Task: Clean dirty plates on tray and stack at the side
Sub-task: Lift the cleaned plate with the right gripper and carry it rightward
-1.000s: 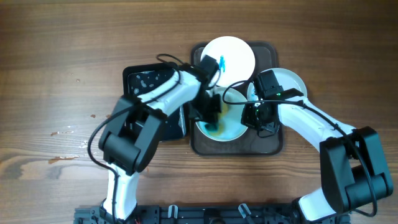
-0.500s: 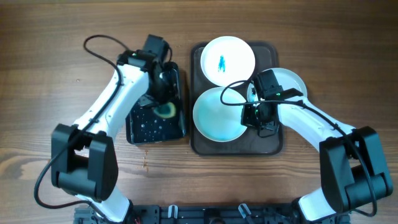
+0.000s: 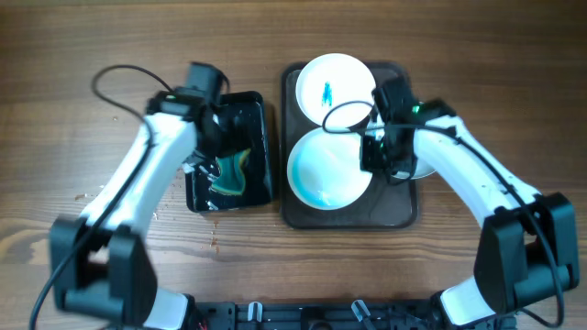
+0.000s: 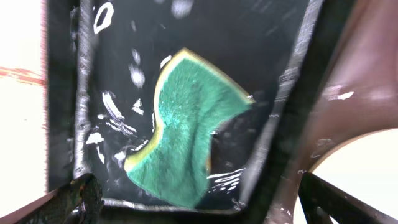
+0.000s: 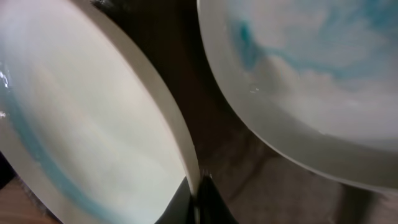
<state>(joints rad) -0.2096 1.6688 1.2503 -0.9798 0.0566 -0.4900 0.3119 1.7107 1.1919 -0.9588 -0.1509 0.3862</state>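
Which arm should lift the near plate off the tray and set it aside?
Right. The right claw grips the rim of that plate on the tray; the left claw hangs open over the sponge in the basin, well apart.

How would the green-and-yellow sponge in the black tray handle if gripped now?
The green-and-yellow sponge lies bent, so it probably squashes and flops. Droplets across the black tray suggest it is soaked: likely heavier, dripping, perhaps slippery.

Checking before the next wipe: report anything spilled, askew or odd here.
The far plate carries a blue smear, and the near plate has blue residue along its lower rim. The sponge lies curled in the wet black tray. Small flecks dot the table at left. Nothing looks broken.
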